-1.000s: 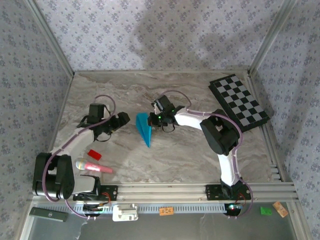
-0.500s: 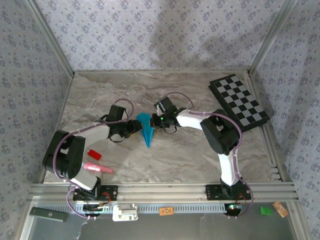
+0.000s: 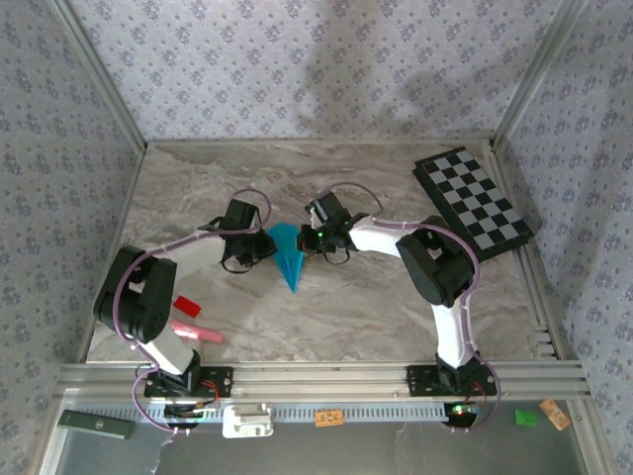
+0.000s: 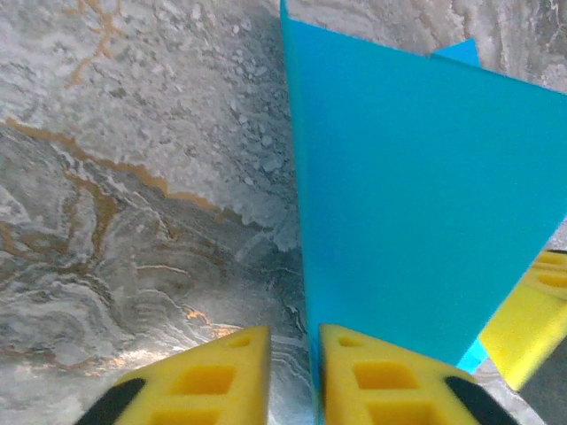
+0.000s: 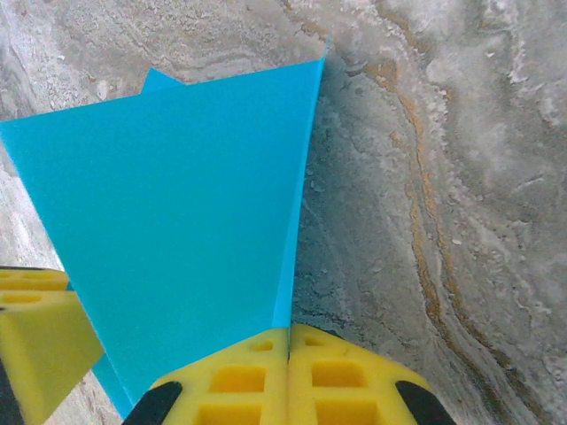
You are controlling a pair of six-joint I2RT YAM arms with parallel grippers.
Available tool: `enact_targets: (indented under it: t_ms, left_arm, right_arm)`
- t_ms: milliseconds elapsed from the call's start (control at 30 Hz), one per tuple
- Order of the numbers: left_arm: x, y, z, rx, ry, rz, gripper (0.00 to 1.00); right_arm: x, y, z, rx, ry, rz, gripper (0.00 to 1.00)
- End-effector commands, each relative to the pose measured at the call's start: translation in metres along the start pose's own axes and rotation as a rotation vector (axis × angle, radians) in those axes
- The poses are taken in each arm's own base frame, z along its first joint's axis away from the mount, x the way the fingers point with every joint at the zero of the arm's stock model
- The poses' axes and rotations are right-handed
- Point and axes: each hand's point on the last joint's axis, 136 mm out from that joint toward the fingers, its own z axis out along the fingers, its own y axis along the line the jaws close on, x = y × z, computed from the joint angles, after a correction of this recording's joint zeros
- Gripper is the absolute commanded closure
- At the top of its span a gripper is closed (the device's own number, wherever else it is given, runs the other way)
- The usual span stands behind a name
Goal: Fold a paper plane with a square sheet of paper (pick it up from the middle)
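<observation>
Gripping paper plane (image 3: 288, 253) edge, open tabletop (image 3: 356, 317) beyond

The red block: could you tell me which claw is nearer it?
Left. The left claw is beyond the red block, rightward; the right claw is farther right, past the paper plane.

Checkered board (image 3: 473, 202) flat on surface (image 3: 346, 317), well right of right jaws. Red block (image 3: 186, 307) and pink stick (image 3: 193, 332) lie side by side, left of left jaws.
</observation>
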Motion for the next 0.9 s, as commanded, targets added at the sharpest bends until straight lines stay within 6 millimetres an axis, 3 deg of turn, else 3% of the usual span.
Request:
enact_targets:
  t_ms: [0,200,500,567,867]
  left_arm:
    - [-0.001,0.001,0.001,-0.035,0.001,0.007,0.86]
    - [-0.004,-0.004,0.003,-0.003,0.001,-0.004,1.0]
    - [-0.022,-0.031,-0.002,0.156,-0.059,-0.037,1.0]
    - [-0.024,-0.035,-0.001,0.179,-0.062,-0.043,1.0]
    - [-0.017,-0.026,0.007,0.196,-0.049,-0.074,1.0]
  right_arm:
    - [-0.009,0.008,-0.013,-0.017,-0.026,0.01,1.0]
    - [-0.013,0.006,-0.017,-0.014,-0.045,0.024,1.0]
    - [-0.026,-0.006,-0.037,-0.002,-0.124,0.061,1.0]
    - [-0.016,-0.02,-0.035,0.019,-0.11,0.085,1.0]
    - [-0.009,-0.038,-0.033,0.035,-0.11,0.135,1.0]
